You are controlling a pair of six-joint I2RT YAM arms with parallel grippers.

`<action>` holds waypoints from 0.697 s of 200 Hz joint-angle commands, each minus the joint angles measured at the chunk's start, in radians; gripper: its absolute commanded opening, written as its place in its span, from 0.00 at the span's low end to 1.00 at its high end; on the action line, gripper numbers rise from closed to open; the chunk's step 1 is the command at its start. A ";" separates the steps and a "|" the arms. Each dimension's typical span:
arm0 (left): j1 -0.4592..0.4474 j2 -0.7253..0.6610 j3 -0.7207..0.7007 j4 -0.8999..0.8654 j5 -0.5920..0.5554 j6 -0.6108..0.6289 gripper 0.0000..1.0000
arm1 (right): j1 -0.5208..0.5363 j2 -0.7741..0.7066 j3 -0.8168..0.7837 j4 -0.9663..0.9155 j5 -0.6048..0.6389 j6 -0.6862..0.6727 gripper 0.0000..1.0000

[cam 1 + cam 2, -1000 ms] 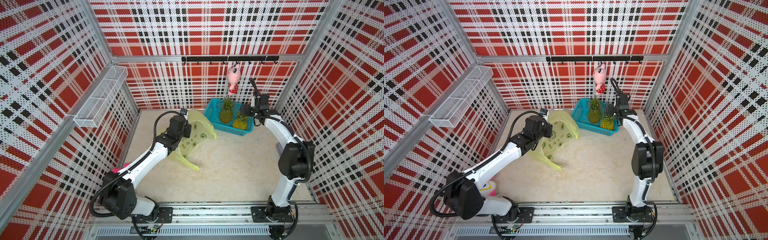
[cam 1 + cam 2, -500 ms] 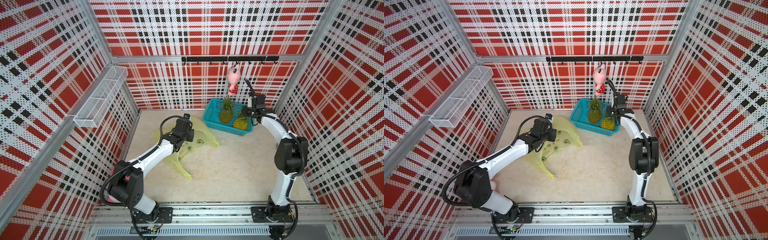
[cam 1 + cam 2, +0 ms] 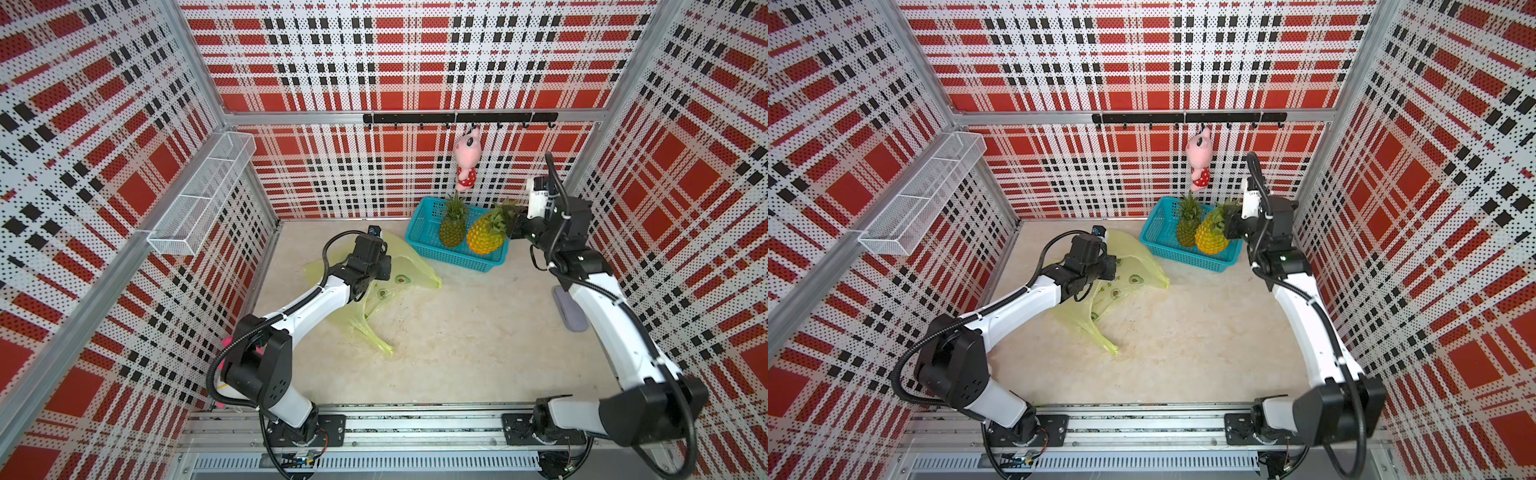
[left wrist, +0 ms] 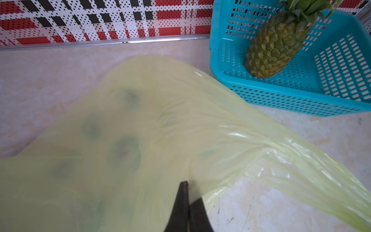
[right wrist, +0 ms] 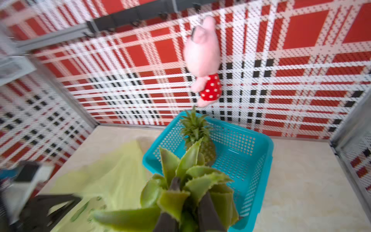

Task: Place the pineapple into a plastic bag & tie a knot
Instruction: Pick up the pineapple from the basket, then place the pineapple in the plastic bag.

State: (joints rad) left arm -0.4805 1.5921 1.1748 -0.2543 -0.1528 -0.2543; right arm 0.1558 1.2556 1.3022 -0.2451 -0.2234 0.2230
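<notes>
Top views: your right tool (image 3: pixel 514 227) is clamped on the leafy crown of the yellow pineapple (image 3: pixel 484 237), which hangs tilted over the basket (image 3: pixel 453 258), upper right of centre. The bag (image 3: pixel 415 272) sprawls on the tabletop (image 3: pixel 457 340) left of centre, apparently empty, nothing tied.

Left wrist view: your left tool (image 4: pixel 185 183), bottom centre, is pinched shut on bag film.

Right wrist view: crown leaves fill the bottom edge around the closed fingers (image 5: pixel 208 206).

Judged progress: fruit picked; bagging and tying remain.

Count: two pineapples (the second, the green pineapple (image 3: pixel 453 224), stands in the basket), one bag, one basket, one plush toy (image 3: pixel 466 160).
</notes>
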 commanded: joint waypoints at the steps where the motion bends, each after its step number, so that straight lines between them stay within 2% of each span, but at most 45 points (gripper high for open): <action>1: -0.003 0.022 0.041 0.029 0.022 -0.012 0.00 | 0.084 -0.086 -0.094 0.057 -0.047 -0.030 0.00; 32: -0.010 0.031 0.060 0.031 0.013 0.013 0.00 | 0.222 -0.184 -0.225 0.062 0.045 -0.095 0.00; 49: -0.009 0.032 0.063 0.035 0.022 0.025 0.00 | 0.286 -0.233 -0.304 0.130 -0.027 -0.166 0.00; 70: -0.010 0.031 0.078 0.036 0.063 0.036 0.00 | 0.401 -0.291 -0.399 0.271 -0.033 -0.212 0.00; 108: -0.011 0.018 0.090 0.039 0.084 0.029 0.00 | 0.431 -0.237 -0.419 0.457 -0.134 -0.133 0.00; 122: -0.010 0.016 0.095 0.038 0.090 0.026 0.00 | 0.444 -0.204 -0.426 0.536 -0.120 -0.108 0.00; 139: -0.010 0.008 0.097 0.038 0.103 0.024 0.00 | 0.452 -0.159 -0.448 0.678 -0.035 -0.084 0.00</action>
State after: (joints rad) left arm -0.4843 1.6150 1.2423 -0.2314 -0.0830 -0.2352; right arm 0.5957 1.0557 0.8516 0.0868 -0.3180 0.1043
